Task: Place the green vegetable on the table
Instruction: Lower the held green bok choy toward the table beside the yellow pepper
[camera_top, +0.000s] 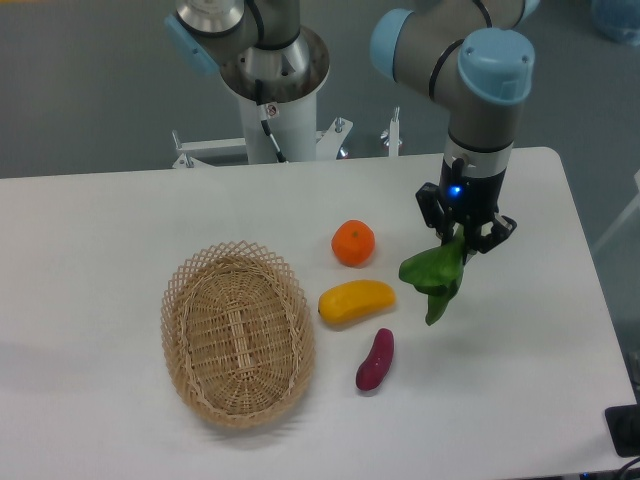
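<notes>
Four loose things share the scene with us: we see the green vegetable (436, 276) hanging from our gripper (462, 237), whose jaws are clamped on its upper end, leaves drooping above the table (100, 220) toward its right edge. Just left of it lies a yellow fruit (356, 301), with an orange (353, 243) behind that and a purple eggplant piece (376, 360) nearer the front edge. A wicker basket (238, 333) sits left of these.

bare table (520, 340) right of yellow fruit (356, 301) and purple piece (376, 360).
</notes>
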